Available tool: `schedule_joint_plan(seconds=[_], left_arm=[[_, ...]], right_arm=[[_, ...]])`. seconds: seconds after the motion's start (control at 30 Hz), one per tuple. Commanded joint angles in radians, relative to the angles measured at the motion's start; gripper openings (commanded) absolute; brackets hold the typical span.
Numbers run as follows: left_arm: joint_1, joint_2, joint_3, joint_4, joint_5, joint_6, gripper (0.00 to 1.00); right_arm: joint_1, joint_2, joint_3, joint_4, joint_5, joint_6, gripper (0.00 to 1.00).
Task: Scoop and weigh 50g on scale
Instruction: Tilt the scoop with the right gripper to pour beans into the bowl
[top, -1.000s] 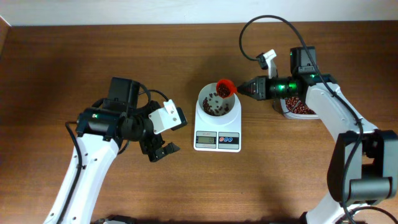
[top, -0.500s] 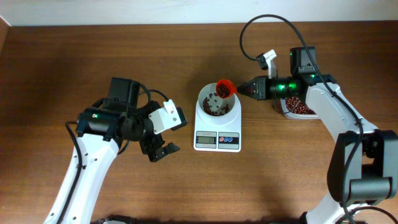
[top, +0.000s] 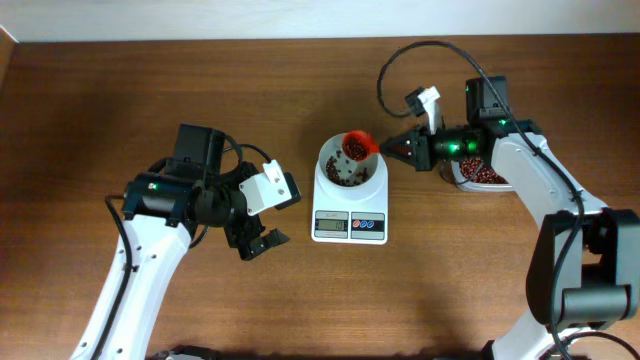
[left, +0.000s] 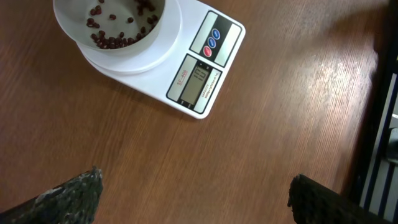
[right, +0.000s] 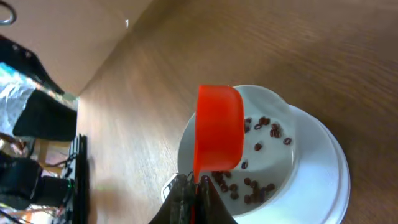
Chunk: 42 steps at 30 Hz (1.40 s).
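The white scale (top: 349, 226) stands mid-table with a round white bowl (top: 325, 160) on top, and red beans lie in the bowl. My right gripper (top: 388, 148) is shut on the handle of a red scoop (top: 355, 146), which is held over the bowl's right rim. In the right wrist view the scoop (right: 219, 127) hangs mouth up above the bowl (right: 311, 180), with the right gripper (right: 196, 185) clamped on its handle. My left gripper (top: 258, 243) stands open, left of the scale and well above the table. Between its fingers (left: 74, 194) there is only bare wood, with the scale (left: 199, 68) ahead.
A clear tub of red beans (top: 482, 176) sits right of the scale, partly under my right arm. The table's far edge meets a pale wall at the top. A black cable loops above the right arm.
My right wrist has rolled, tipping the red scoop slightly over the bowl. The left arm has not moved.
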Motion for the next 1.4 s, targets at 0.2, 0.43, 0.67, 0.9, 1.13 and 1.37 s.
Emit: schedule_joint_plan(seconds=[0.2, 0.43, 0.67, 0.9, 1.13, 1.37], left_arm=[[-0.004, -0.002, -0.003, 0.002, 0.018, 0.016, 0.99], [-0.004, -0.002, -0.003, 0.002, 0.018, 0.016, 0.99], [-0.004, -0.002, -0.003, 0.002, 0.018, 0.016, 0.99], [-0.004, -0.002, -0.003, 0.002, 0.018, 0.016, 0.99], [-0.004, -0.002, -0.003, 0.002, 0.018, 0.016, 0.99], [-0.004, -0.002, -0.003, 0.002, 0.018, 0.016, 0.99]], right_arm=[[0.01, -0.008, 0.012, 0.005, -0.019, -0.353, 0.04], [0.01, -0.002, 0.0, 0.007, -0.019, -0.508, 0.04], [0.01, -0.002, -0.003, 0.007, -0.018, -0.62, 0.04], [0.011, 0.006, -0.004, 0.029, 0.006, -0.631, 0.04], [0.048, 0.015, -0.004, 0.029, 0.002, -0.631, 0.04], [0.064, 0.018, -0.004, 0.026, 0.06, -0.631, 0.04]])
